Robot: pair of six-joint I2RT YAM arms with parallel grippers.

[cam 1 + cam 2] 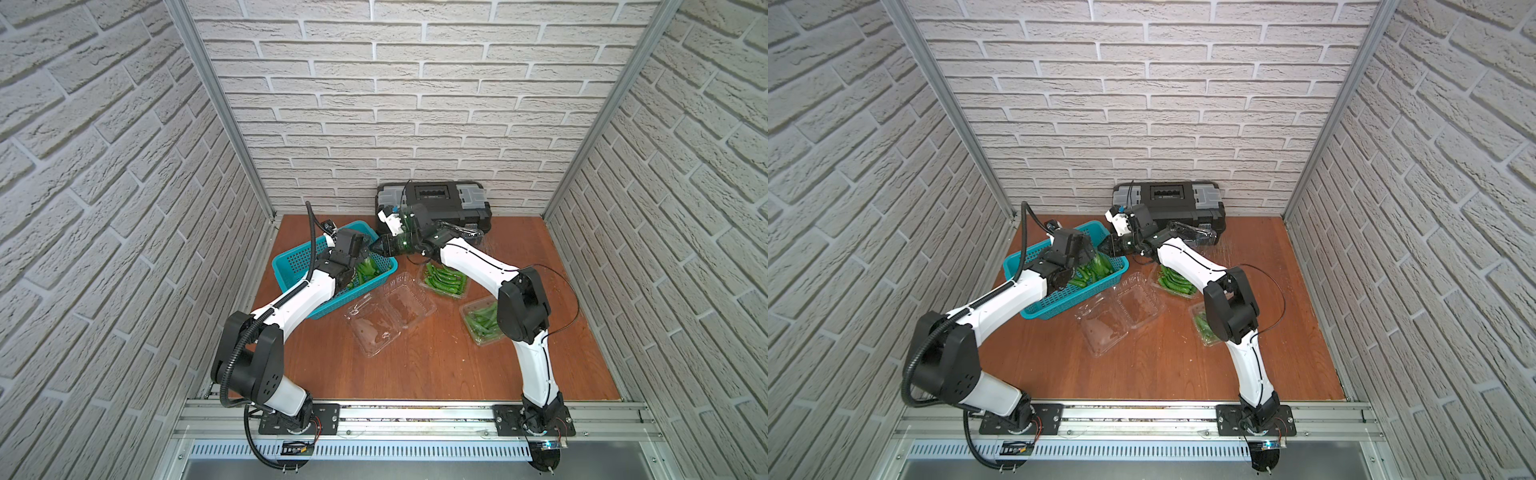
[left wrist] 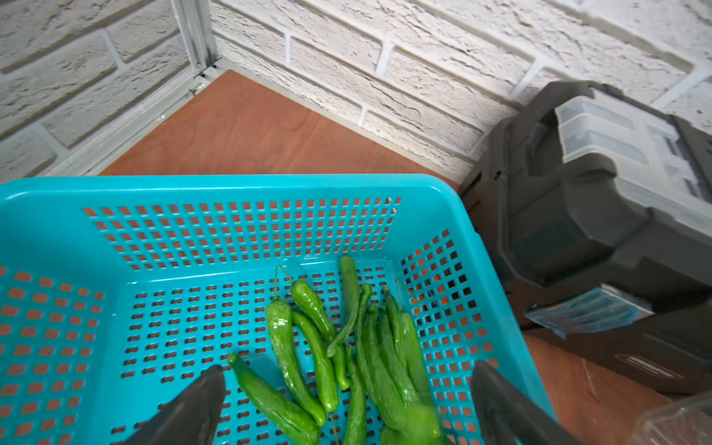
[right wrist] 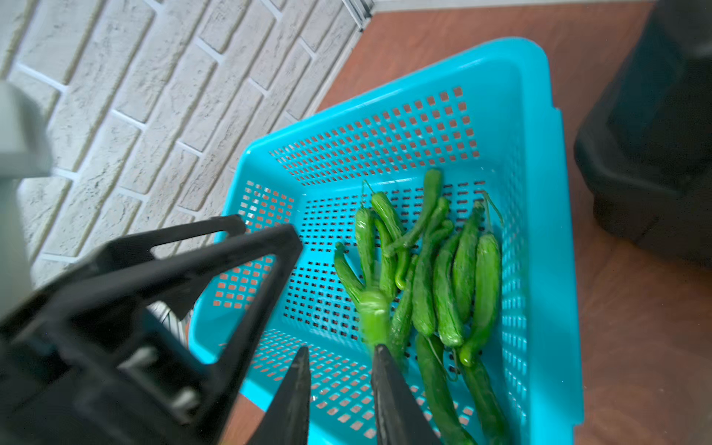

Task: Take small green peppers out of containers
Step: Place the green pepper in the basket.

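Several small green peppers (image 2: pixel 319 346) lie in a heap inside the teal basket (image 1: pixel 291 262). My left gripper (image 2: pixel 346 370) hangs wide open just above them, holding nothing. My right gripper (image 3: pixel 342 348) hovers over the basket's right end with its jaws a little apart and nothing between them. A blurred pepper (image 3: pixel 371 312) sits just past one fingertip (image 3: pixel 379 352), free of the grip. In both top views one clear container (image 1: pixel 388 316) lies open and empty. Two more containers (image 1: pixel 442 280) (image 1: pixel 482 322) hold peppers, the nearer one partly hidden by my right arm.
A black toolbox (image 1: pixel 436 203) stands against the back wall, right of the basket (image 1: pixel 1034 270). Brick walls close in the wooden table on three sides. My two grippers (image 1: pixel 361 249) (image 1: pixel 376 247) are close together over the basket.
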